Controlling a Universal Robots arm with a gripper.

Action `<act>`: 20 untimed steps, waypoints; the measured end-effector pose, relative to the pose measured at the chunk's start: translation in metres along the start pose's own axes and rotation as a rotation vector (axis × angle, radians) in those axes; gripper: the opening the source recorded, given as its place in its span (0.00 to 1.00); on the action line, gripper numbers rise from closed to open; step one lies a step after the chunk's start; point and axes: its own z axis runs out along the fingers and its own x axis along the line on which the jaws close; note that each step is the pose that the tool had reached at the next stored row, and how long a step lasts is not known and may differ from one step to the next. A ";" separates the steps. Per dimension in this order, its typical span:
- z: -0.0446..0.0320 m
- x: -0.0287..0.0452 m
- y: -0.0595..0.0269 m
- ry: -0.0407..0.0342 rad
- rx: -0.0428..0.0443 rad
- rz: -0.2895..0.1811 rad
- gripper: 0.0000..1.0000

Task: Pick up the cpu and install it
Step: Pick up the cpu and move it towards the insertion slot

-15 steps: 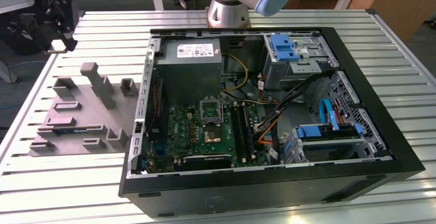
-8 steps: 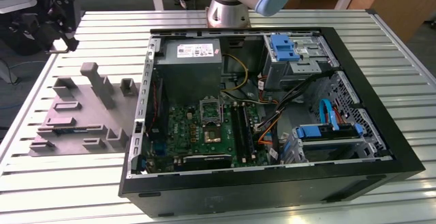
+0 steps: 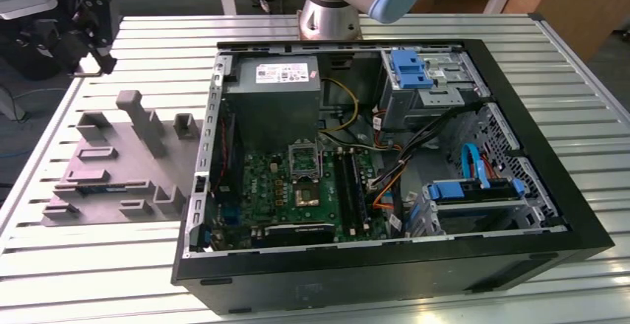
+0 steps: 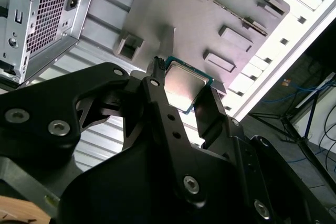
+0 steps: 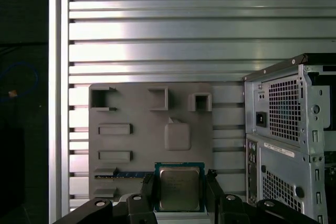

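- The cpu (image 5: 179, 186) is held clamped in the claw (image 5: 180, 190), as seen in both wrist views.
- It is held over the grey fixture tray (image 5: 136, 140) on the slatted desk (image 5: 184, 35), near the PC case (image 5: 286, 124).

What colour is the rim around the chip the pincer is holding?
Greenish-teal, framing the small square silvery-metal cpu; clearest in the first wrist view.

Silvery cpu (image 5: 179, 187) — thin green rim
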 end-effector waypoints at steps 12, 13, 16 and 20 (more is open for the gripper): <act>0.0001 -0.0033 0.0001 -0.0001 0.0000 0.000 0.47; 0.0001 -0.0036 0.0001 0.0000 0.0000 0.000 0.47; 0.0000 -0.0048 0.0002 0.0001 0.0001 0.000 0.47; 0.0001 -0.0083 0.0003 0.0000 0.0000 0.000 0.47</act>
